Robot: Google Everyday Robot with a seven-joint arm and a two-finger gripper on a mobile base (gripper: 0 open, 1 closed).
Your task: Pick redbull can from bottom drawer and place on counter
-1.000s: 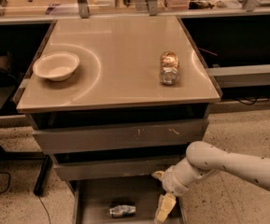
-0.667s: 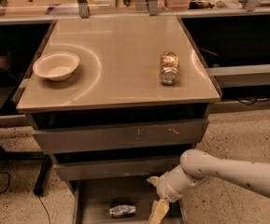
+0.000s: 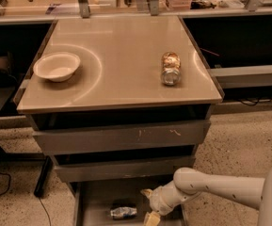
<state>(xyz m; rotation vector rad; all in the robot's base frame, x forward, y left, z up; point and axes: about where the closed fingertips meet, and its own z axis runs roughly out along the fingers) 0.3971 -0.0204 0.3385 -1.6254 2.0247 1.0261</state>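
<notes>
We are seeing the redbull can (image 3: 124,213) lying on its side on the flat grey floor of the bottom drawer (image 3: 95,199), which is standing pulled out. The can is sitting near the middle, with bare drawer floor to its left and behind it. Just to its right, our gripper (image 3: 148,205) is hanging low inside the drawer, very near the can's end. We cannot tell if it is touching. Its two tan fingers (image 3: 147,192) are standing apart and holding nothing. Our white arm (image 3: 220,188) is reaching in from the right and bending down, just below the fronts of the two upper drawers (image 3: 121,136). On top, the beige table (image 3: 121,41) is showing lots of free room in the middle. A white bowl (image 3: 56,66) is sitting near its left edge, and a shiny metal can is lying near its right edge.
</notes>
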